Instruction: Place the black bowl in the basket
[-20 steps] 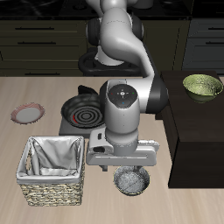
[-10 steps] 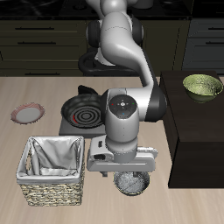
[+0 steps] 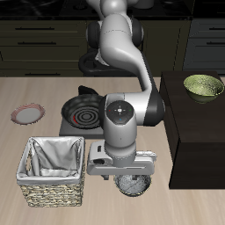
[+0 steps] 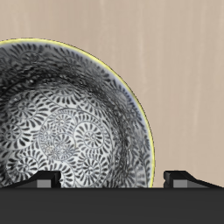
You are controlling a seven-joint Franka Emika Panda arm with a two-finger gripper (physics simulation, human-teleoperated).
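**Tool low over the black bowl, grasp not yet made**

The basket (image 3: pixel 54 170) is the landmark; it holds no bowl. Farther back from it lies a flat reddish-rimmed plate (image 3: pixel 27 112). Also behind the basket, nearer to the robot base, is a round stove burner (image 3: pixel 84 112). Beside the basket, near the front edge of the desk (image 3: pixel 35 88), sits the black bowl (image 3: pixel 134 184). The tool (image 3: pixel 124 167) hangs just above it, and in the wrist view its fingertips (image 4: pixel 42 183) stand apart, one over the bowl (image 4: pixel 66 124) and one outside its rim. So the tool is spread and grips nothing. Closing, lifting and carrying are all left, in my judgement. Past the bowl a dark raised block (image 3: pixel 197 132) carries a green-yellow bowl (image 3: pixel 203 86). Nothing stands between bowl and basket.
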